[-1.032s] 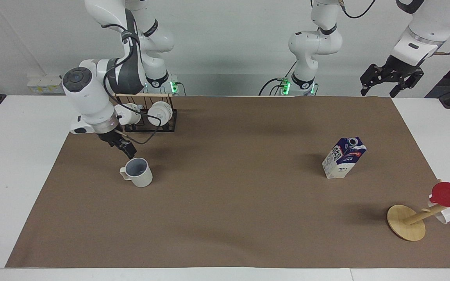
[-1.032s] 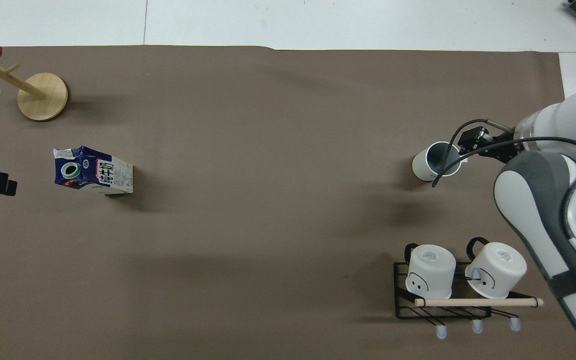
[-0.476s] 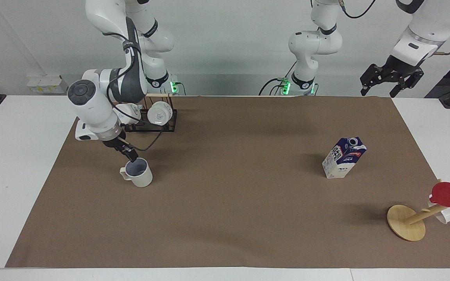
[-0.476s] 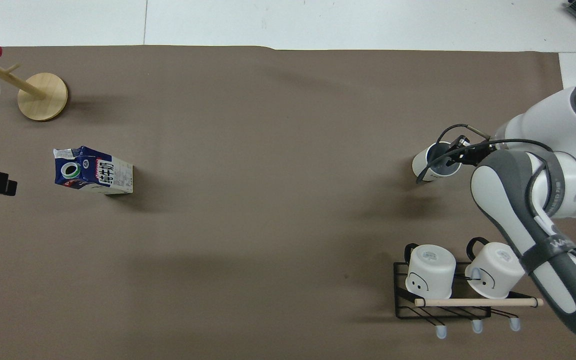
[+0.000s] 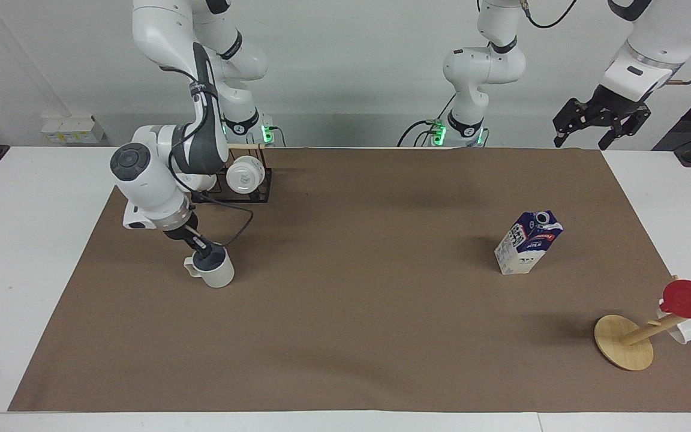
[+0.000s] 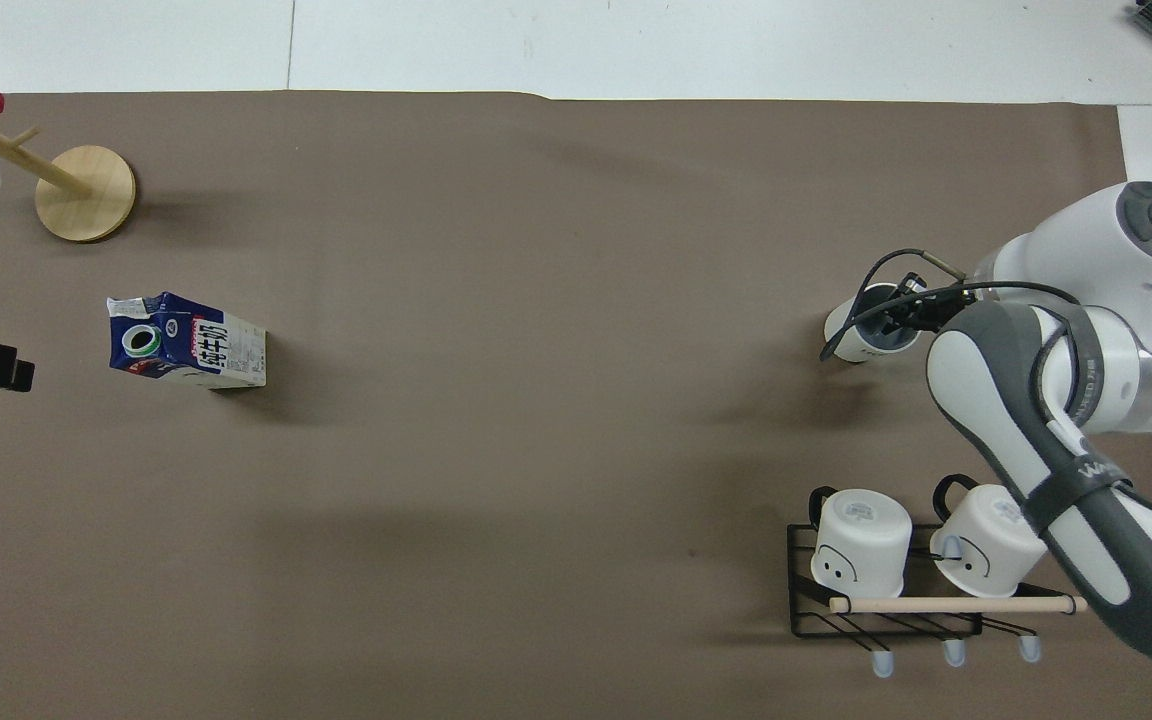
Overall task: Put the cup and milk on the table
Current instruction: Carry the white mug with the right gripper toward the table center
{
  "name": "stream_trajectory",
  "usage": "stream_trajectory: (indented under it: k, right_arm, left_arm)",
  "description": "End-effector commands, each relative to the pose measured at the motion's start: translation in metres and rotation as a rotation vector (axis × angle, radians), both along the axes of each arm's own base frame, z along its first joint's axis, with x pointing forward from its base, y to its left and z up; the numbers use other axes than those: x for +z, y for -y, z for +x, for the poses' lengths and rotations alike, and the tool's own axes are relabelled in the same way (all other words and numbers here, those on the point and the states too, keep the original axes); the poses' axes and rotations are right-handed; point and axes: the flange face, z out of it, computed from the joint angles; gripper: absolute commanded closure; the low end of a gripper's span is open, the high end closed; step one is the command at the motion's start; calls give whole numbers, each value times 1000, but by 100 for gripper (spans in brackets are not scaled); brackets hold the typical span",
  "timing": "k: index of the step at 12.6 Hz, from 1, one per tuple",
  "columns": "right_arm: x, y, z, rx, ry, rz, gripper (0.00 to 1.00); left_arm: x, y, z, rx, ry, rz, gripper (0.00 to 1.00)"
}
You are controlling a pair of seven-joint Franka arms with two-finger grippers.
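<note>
The small off-white mug with grey-blue inside [image 5: 213, 268] and the blue-white gable-top milk carton [image 5: 528, 242] both stand on the brown-covered tabletop [image 5: 345, 336]. The right claw [image 5: 204, 248] dips into the mug's mouth; whether it pinches the rim I cannot tell. The left claw [image 5: 598, 120] waits spread, well away from the carton.

cup [image 5: 212, 267] on table [image 5: 345, 336], right arm's end | milk [image 5: 528, 242] on table, left arm's end

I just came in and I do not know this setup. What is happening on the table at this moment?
The right gripper is at the rim of the cup, which stands upright on the table near the mug rack, toward the right arm's end. The milk stands alone on the brown sheet toward the left arm's end, with nothing touching it. The left gripper waits in the air, open, above the table's left side.
</note>
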Motion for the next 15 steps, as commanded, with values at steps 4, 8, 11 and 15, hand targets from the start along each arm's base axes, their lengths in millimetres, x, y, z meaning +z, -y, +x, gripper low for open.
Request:
stream_trajectory:
  k: [4, 8, 11, 15]
  right_arm:
    - [37, -18, 7, -29, 61, 10, 100]
    - [64, -109, 7, -15, 67, 18, 100]
    - [72, -164, 1, -33, 92, 39, 100]
    - [85, -232, -7, -49, 113, 61, 100]
  left_arm:
    - [5, -1, -4, 10, -5, 17, 0]
    - [5, -1, -4, 10, -5, 17, 0]
    - [5, -1, -4, 10, -5, 17, 0]
    - [5, -1, -4, 10, -5, 17, 0]
